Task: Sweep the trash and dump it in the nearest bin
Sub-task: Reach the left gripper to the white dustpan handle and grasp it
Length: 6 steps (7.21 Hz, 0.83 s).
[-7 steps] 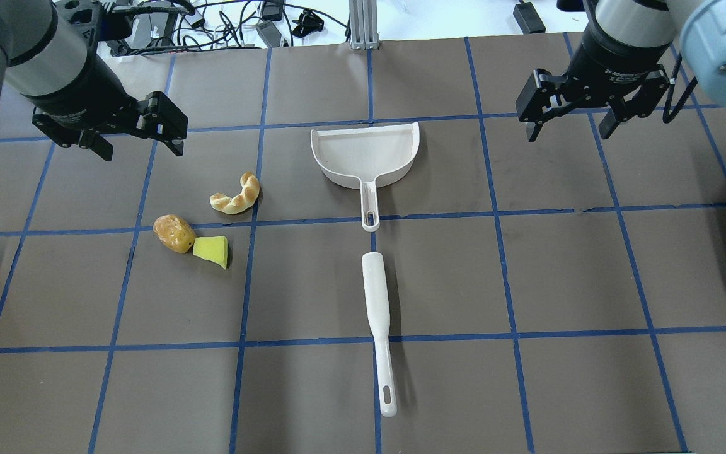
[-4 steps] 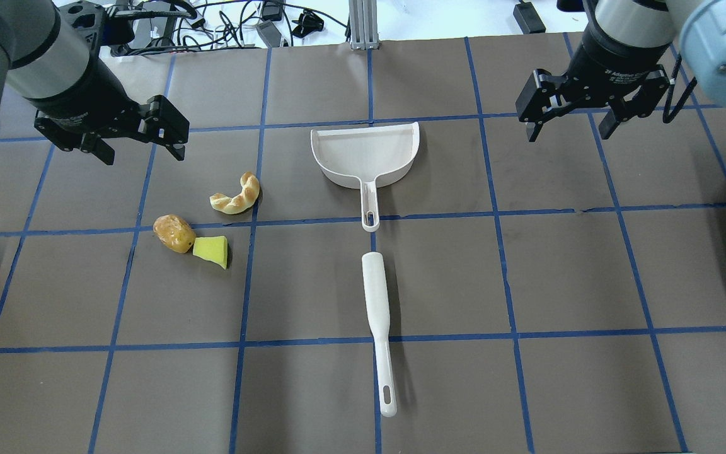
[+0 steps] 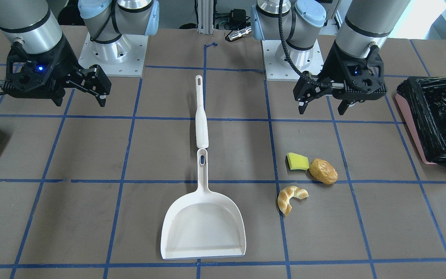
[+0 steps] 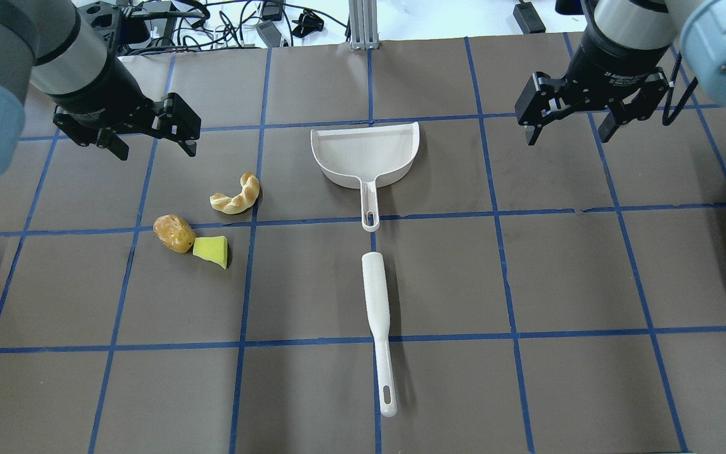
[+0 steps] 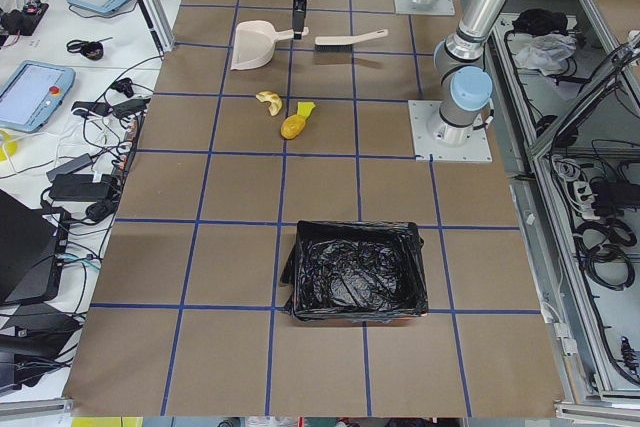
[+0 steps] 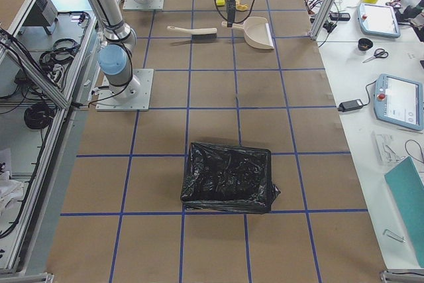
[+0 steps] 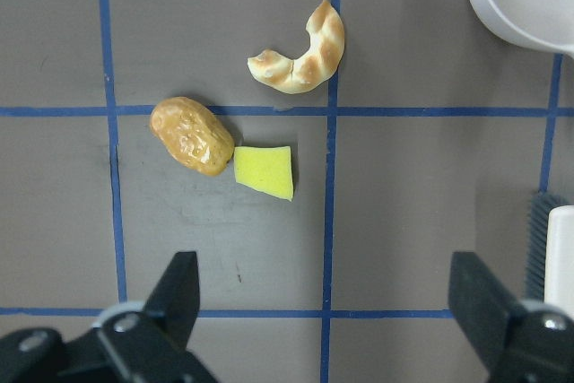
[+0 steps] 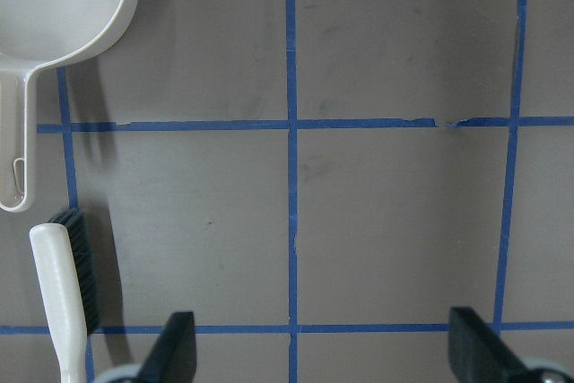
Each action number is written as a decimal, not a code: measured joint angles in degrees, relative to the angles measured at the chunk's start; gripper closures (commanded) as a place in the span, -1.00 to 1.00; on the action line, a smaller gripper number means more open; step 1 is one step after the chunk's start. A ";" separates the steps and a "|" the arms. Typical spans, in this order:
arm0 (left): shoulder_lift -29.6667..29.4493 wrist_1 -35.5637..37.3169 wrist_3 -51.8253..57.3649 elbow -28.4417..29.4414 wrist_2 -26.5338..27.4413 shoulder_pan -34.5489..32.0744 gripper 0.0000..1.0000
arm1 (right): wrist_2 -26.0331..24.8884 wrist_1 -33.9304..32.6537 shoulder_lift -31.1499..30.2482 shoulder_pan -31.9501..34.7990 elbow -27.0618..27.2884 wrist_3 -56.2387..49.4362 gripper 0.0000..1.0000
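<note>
Three trash pieces lie on the table left of the white dustpan (image 4: 366, 154): a yellow-green wedge (image 4: 210, 251) touching a potato-like lump (image 4: 174, 233), and a croissant (image 4: 236, 195) close by. The black-lined pink bin (image 3: 420, 116) sits farther out on that side, probably the nearest. The brush (image 4: 379, 328) lies in line with the dustpan's handle, seemingly within either arm's reach. The left gripper (image 4: 155, 150) and right gripper (image 4: 570, 137) hover wide open, holding nothing.

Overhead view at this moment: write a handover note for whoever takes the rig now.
Left gripper: open, empty, above the table past the trash.
Right gripper: open, empty, far right.
Potato and wedge touch; croissant lies apart nearby, all on the robot's left of the dustpan.
Brush lies in line with the dustpan's handle.
Nearest bin: table's left end.
Done: nothing; tools untouched.
Left: take brush and dustpan, sweep the three pieces in, dump into that bin.
</note>
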 measured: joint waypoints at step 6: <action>-15.65 15.31 -17.52 -0.01 -0.18 -19.53 -1.00 | -0.13 10.17 -2.88 -0.18 0.28 0.30 -1.00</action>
